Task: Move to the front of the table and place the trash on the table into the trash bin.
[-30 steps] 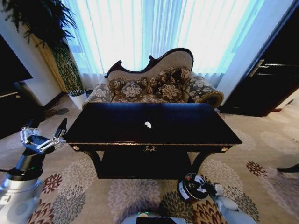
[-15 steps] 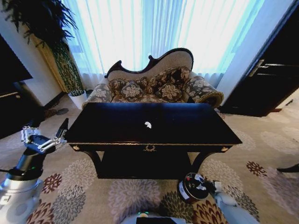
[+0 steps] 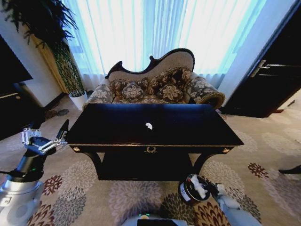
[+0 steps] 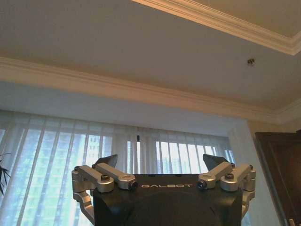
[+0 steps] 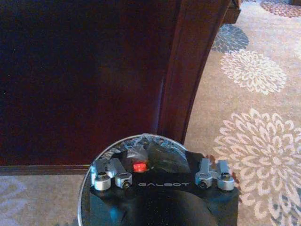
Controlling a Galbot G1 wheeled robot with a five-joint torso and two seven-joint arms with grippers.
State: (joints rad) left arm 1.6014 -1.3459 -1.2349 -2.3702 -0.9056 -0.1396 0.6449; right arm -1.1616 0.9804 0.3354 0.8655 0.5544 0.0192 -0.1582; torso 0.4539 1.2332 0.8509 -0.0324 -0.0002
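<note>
While the left gripper (image 3: 43, 138) hangs spread beside the counter's (image 3: 188, 127) left end, the right gripper (image 5: 163, 175) sits spread over the trash bin (image 3: 184, 193) on the near floor. One paper ball (image 3: 148, 125) lies mid-counter.

Glossy dark wooden table (image 3: 117, 123); crumpled white paper (image 3: 148, 125).

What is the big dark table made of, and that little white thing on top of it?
The table looks like dark polished wood: its glossy top mirrors the window, with small gold ornaments along the front. The white thing looks like crumpled paper, matte and irregular, though it is too small to be sure.
</note>
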